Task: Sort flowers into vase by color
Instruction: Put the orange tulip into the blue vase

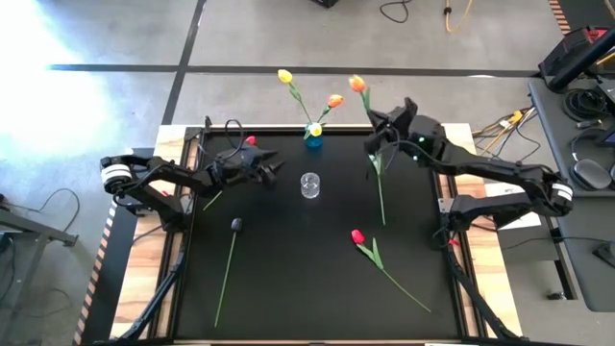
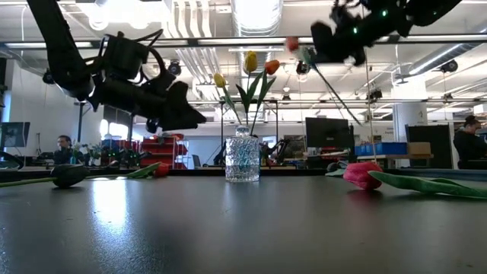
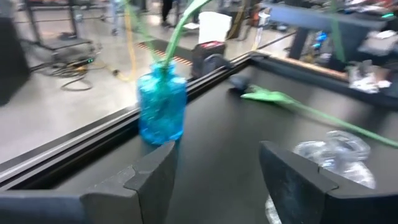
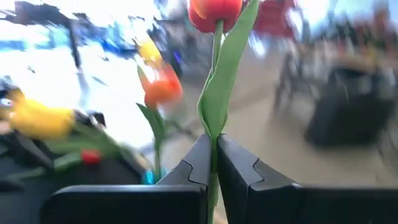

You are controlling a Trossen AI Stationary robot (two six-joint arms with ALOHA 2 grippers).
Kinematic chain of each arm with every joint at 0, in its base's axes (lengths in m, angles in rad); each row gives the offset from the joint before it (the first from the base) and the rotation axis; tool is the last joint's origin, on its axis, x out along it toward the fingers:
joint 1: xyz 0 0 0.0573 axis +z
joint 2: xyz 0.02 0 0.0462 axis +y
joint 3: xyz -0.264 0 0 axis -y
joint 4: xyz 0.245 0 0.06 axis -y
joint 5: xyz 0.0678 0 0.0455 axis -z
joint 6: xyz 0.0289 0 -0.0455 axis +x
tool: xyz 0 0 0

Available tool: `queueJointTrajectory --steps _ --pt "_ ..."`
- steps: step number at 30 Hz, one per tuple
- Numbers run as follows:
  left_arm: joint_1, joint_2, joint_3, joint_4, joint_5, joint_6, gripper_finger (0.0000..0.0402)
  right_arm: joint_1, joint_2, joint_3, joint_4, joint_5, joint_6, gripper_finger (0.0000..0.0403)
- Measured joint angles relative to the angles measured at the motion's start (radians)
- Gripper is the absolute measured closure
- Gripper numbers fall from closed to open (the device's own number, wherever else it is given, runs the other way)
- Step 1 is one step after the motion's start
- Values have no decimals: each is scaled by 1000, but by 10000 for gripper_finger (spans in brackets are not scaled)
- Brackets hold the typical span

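While carrying: right hand (image 4: 214, 163) pinching orange tulip (image 4: 214, 12) stem, upper right of frame.
Left hand (image 3: 214, 171): spread, idle.
Next: likely lower stem into blue vase (image 1: 313, 138).

Eight tulips share my table: three stand in the blue vase (image 1: 313, 137), two yellow ones (image 1: 284, 76) and an orange one (image 1: 335, 100); one orange tulip (image 1: 357, 84) is pinched in my right gripper (image 1: 377, 137), and another tulip lies below it; a red one (image 1: 251, 141) lies by my left gripper (image 1: 275, 170); a dark one (image 1: 236, 224) and another red one (image 1: 357, 235) lie nearer the front edge. Two vases: the blue one and a clear glass one (image 1: 309, 185). Two grippers, mine.
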Motion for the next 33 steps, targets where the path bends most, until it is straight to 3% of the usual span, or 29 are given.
queueJointTrajectory --steps 6,10,15,20,25,29,33 --pt "0 -1 0 26 84 0 222 -16 16 138 87 -92 -344 390" --pt "0 -1 0 26 89 0 242 -108 79 237 85 -306 -410 390" --pt "0 -1 0 32 90 0 262 -285 218 347 104 -588 -350 390" --pt "0 -1 0 32 90 4 279 -396 373 431 246 -716 -315 390" --pt "0 -1 0 79 91 13 286 -457 508 489 478 -872 -113 391" --pt "30 -7 2 166 113 26 287 -455 589 505 627 -927 -19 391" --pt "111 -19 39 177 263 -25 287 -454 657 515 794 -942 90 391"
